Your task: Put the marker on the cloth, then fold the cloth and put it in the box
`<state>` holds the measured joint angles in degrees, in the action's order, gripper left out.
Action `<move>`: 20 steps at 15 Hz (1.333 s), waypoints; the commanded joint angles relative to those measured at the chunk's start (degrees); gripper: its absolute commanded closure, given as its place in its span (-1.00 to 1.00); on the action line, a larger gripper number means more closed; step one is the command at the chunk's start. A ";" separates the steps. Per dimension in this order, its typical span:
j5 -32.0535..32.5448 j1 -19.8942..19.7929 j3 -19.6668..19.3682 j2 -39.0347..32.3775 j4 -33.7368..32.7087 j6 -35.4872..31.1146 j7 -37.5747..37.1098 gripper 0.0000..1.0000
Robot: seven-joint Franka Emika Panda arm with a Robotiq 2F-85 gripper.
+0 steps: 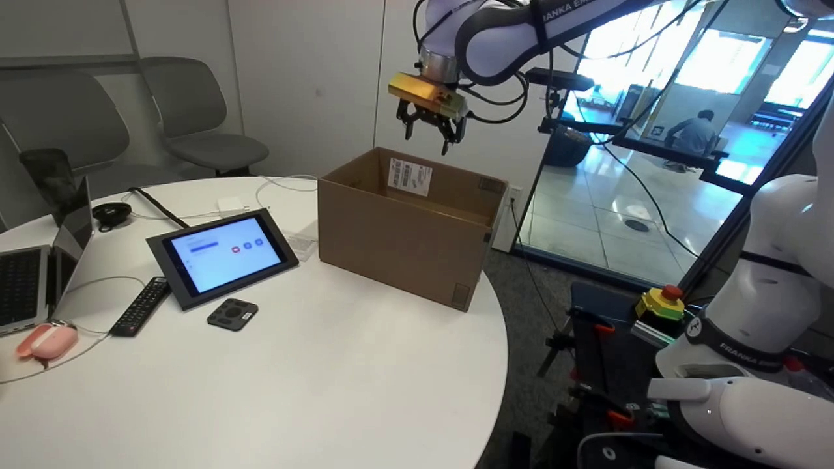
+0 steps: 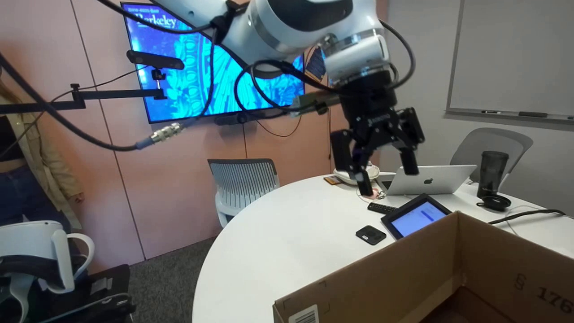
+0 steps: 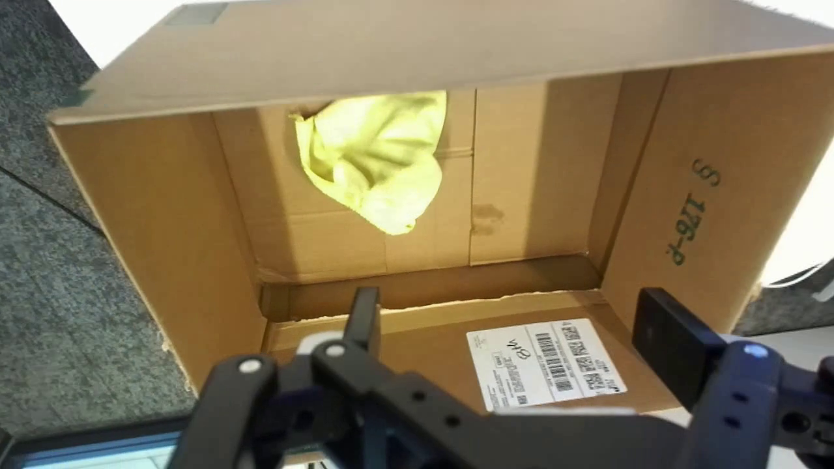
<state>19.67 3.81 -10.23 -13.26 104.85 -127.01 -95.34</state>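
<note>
At the wrist view's eleven o'clock, a crumpled yellow cloth (image 3: 374, 163) lies inside the brown rectangular cardboard box (image 3: 150, 247), below the spread black two-fingered tool (image 3: 511, 326). The final step, boxing, looks done; next, probably just withdraw. No marker shows.

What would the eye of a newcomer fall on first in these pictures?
Probably on the bright yellow cloth, which lies rumpled inside the cardboard box in the wrist view. Next, perhaps, on the open gripper, hanging empty above that box. In an exterior view, the large blue screen behind the robot arm may also draw attention.
</note>
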 commanded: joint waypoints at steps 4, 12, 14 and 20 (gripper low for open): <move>-3.79 2.87 9.97 15.61 7.00 6.42 10.91 -1.00; -20.05 3.94 16.25 30.23 7.95 26.79 33.25 -1.00; -22.88 3.61 16.21 31.73 6.63 33.07 38.91 -1.00; -24.97 2.71 16.29 32.49 3.98 47.64 54.52 -1.00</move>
<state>-3.90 7.67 5.92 19.57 111.23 -84.45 -48.37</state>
